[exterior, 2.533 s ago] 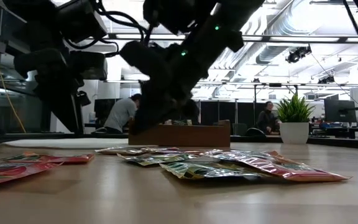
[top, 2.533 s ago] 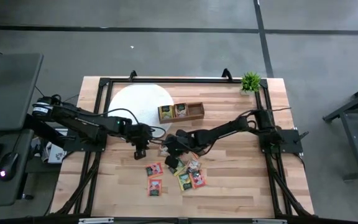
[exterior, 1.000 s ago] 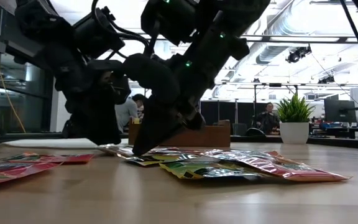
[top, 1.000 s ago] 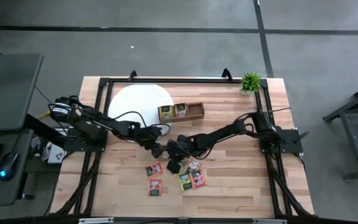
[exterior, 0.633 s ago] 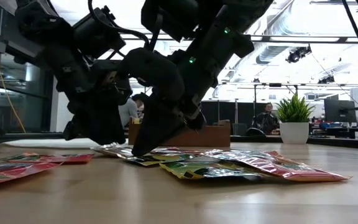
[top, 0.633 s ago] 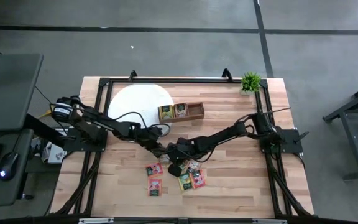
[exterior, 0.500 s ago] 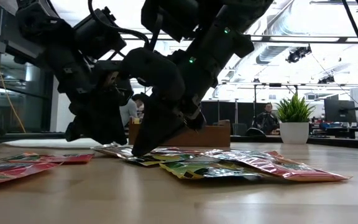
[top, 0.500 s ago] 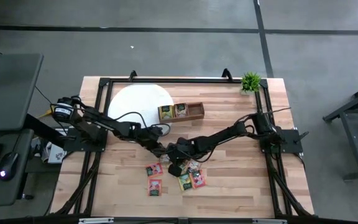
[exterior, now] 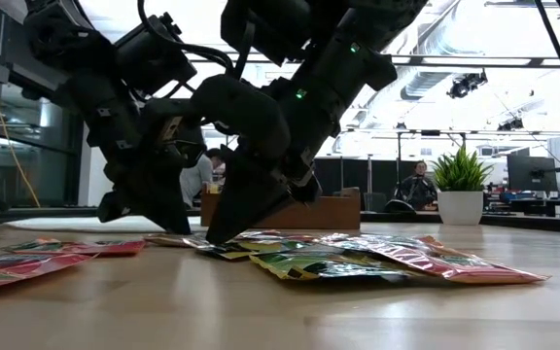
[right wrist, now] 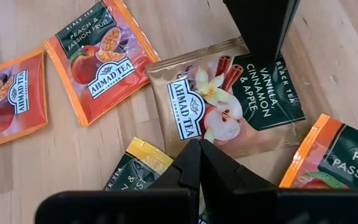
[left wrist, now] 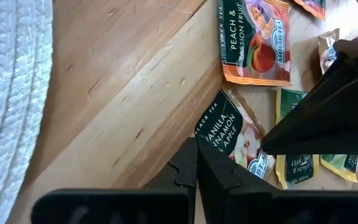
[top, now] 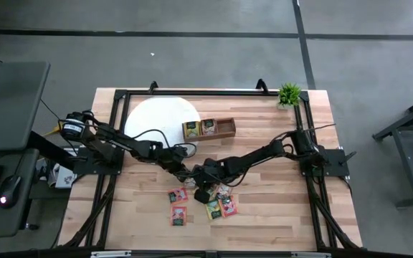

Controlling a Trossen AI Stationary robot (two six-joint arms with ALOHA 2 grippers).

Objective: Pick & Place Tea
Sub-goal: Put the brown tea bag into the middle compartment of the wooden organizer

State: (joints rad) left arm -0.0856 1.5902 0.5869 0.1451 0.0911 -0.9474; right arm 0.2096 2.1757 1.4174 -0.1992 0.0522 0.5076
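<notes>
Light wooden table (top: 264, 208), black-framed, on grey floor; open office is seen behind. Left gripper (left wrist: 196, 163) is closed on vanilla tea packet (right wrist: 229, 99). Right gripper (right wrist: 200, 163) is closed, pressed on same packet.

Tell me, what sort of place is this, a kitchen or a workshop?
Probably an open-plan robotics lab or office, not a kitchen. Two robot arms are bolted to a wooden table on bare concrete floor; behind it are exposed ceiling ducts, computer monitors and people at desks.
</notes>
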